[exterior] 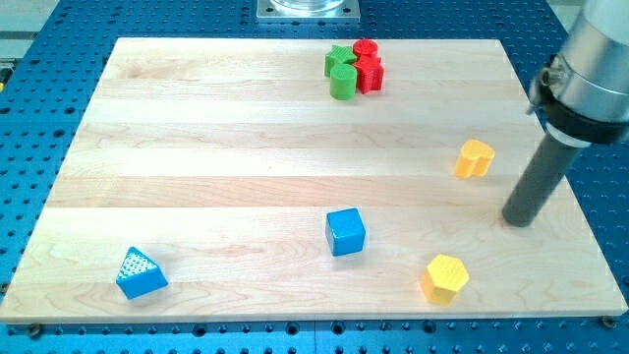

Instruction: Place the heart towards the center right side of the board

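The yellow heart block (475, 158) lies on the wooden board (246, 147) at the view's right, about mid-height. My tip (518, 221) rests on the board below and to the right of the heart, a short gap away, not touching it. A yellow hexagon block (445, 277) sits below my tip and to its left, near the board's bottom edge.
A blue cube (345, 232) sits at the lower middle. A blue triangle block (141, 274) lies at the lower left. At the top middle a green star (340, 60), a green cylinder (343, 83), a red cylinder (366, 49) and a red block (370, 74) cluster together.
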Motion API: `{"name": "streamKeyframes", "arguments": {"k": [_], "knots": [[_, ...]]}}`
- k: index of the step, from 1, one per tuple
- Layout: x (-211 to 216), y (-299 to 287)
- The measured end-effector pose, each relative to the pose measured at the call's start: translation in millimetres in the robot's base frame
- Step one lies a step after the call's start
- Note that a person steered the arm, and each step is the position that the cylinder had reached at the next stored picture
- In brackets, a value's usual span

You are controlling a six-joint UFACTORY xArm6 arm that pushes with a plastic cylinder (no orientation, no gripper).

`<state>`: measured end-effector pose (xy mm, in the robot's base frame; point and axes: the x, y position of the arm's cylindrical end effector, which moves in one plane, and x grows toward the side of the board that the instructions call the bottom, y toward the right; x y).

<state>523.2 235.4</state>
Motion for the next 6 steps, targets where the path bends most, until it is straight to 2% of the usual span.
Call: {"name": "streamKeyframes", "arguments": {"k": [2,4,5,6], "knots": [[-43.7,-4.9],[-57.5,-41.1],[-87.5,-44.7],[-76.6,-59.7]]}}
